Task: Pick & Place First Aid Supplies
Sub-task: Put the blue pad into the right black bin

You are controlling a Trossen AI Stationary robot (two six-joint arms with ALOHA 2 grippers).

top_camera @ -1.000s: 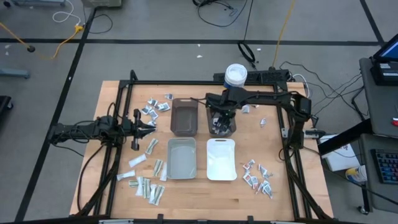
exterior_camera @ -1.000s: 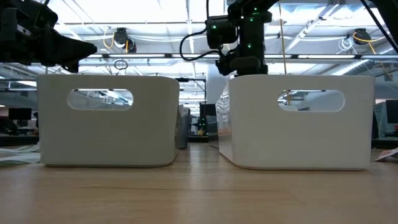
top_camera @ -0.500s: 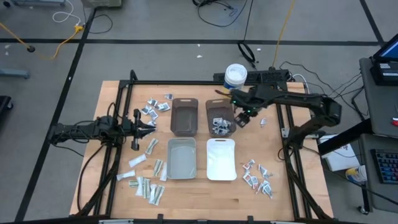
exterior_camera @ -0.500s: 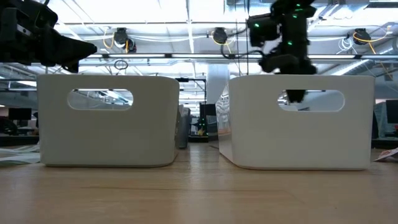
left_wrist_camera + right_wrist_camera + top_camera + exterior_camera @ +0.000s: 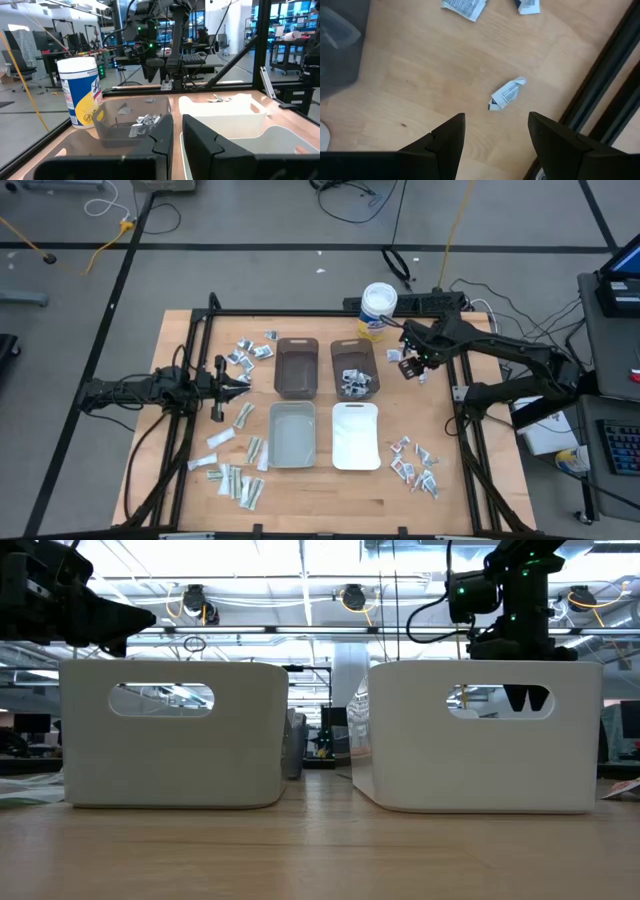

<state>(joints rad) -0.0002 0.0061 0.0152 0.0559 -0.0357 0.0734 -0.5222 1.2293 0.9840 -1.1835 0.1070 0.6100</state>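
Observation:
First aid supplies lie loose on the table: a cluster at the far left [image 5: 250, 350], another at the near left [image 5: 236, 478] and a third at the near right [image 5: 415, 465]. More lie in the dark grey bin [image 5: 354, 380]. My right gripper [image 5: 408, 367] hangs open, pointing down, between that bin and the right frame rail. A crumpled white packet [image 5: 506, 94] lies on the wood just beyond its fingers [image 5: 445, 140]. My left gripper [image 5: 238, 380] waits at the left, level and shut, holding nothing.
A brown bin [image 5: 296, 367] stands beside the dark grey one. A grey bin [image 5: 292, 435] and a white bin [image 5: 355, 436] stand nearer. A white tub with a yellow label [image 5: 378, 308] is at the far edge. The black frame rail [image 5: 605, 85] runs close by my right gripper.
My right gripper has swung from above the dark grey bin toward the table's right edge, rolling its wrist as it went. It has stayed open and pointing down, and carries nothing.

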